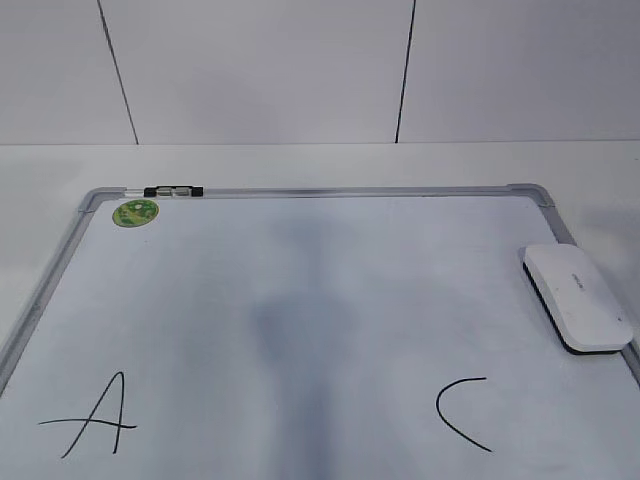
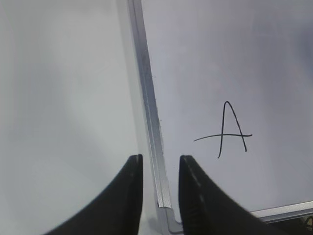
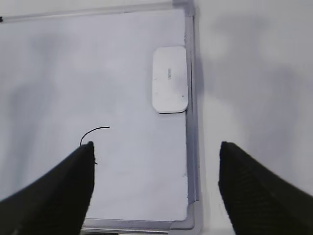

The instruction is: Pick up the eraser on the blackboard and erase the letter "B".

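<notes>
The white eraser [image 1: 578,297] lies flat on the blackboard [image 1: 300,240], a white board, against its right frame; it also shows in the right wrist view [image 3: 169,79]. A black "A" [image 1: 95,420] [image 2: 227,129] is at the front left and a black "C" [image 1: 460,410] [image 3: 93,133] at the front right. No letter "B" shows; between them is a grey shadow or reflection. My right gripper [image 3: 155,147] is wide open and empty above the board's front right corner, short of the eraser. My left gripper [image 2: 160,159] is narrowly open and empty over the board's left frame [image 2: 149,98]. Neither gripper shows in the exterior view.
A small black-and-clear marker [image 1: 173,190] lies on the board's far frame, next to a round green sticker [image 1: 135,212]. The board lies on a white table [image 1: 300,160] with a white panelled wall behind. The table shows left of the board [image 2: 63,98] and right of it [image 3: 244,73].
</notes>
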Motion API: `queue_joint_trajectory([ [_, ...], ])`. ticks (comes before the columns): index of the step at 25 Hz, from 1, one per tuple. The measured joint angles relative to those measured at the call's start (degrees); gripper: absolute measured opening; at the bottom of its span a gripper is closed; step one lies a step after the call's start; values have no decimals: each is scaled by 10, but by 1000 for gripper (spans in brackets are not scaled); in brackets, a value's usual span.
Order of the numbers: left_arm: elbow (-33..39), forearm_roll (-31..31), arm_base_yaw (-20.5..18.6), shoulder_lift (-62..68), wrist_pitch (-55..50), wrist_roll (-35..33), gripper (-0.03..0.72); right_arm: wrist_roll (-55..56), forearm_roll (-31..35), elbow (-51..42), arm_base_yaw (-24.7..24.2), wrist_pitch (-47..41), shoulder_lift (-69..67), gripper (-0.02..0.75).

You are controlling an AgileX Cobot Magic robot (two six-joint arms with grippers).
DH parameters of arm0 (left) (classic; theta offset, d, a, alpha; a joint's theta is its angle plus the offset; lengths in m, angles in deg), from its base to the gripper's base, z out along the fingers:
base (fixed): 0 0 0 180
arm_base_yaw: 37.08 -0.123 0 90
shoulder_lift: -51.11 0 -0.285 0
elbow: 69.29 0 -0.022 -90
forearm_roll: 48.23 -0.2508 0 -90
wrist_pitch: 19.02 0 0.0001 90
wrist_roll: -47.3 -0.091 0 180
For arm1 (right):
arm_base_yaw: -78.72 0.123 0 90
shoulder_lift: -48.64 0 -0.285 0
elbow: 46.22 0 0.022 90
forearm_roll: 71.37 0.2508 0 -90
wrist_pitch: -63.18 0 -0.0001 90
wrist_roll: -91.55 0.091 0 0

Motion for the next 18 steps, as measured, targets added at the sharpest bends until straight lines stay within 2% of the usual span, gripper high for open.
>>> queue_joint_trajectory([
  [8,83,-1,0,-189,-5,-36,198,-15,-17,-74,0,-4,149,589],
  [18,223,-2,0,-396,14,-64,198,-85,-19,-235,0,3,299,589],
])
